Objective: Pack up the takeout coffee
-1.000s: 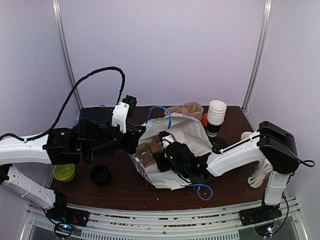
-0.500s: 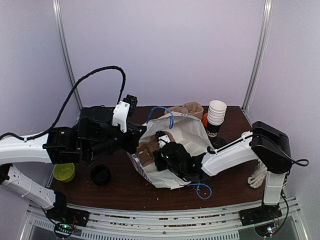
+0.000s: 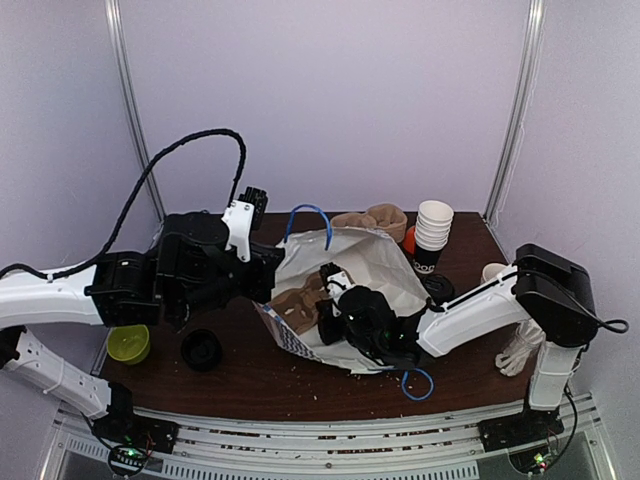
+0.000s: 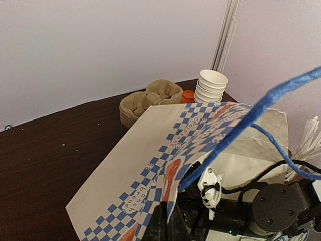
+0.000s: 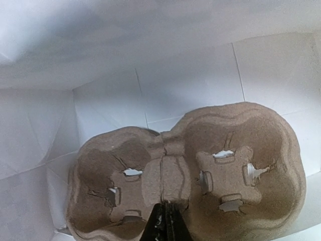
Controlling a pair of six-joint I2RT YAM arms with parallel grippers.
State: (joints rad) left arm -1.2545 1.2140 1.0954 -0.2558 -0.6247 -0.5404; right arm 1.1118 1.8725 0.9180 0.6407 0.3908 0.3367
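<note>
A loose black lid lies flat beside the tall stack of white paper cups [image 3: 433,225], well apart from both jaws. The left gripper [image 4: 162,223] pinches the chequered paper bag [image 4: 150,150]. The right gripper [image 5: 165,223] is closed against the brown pulp carrier [image 5: 190,170] inside.

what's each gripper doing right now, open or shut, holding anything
left gripper: closed, pinching the rim of the paper bag.
right gripper: closed on the centre ridge of the cup carrier, inside the bag.
</note>
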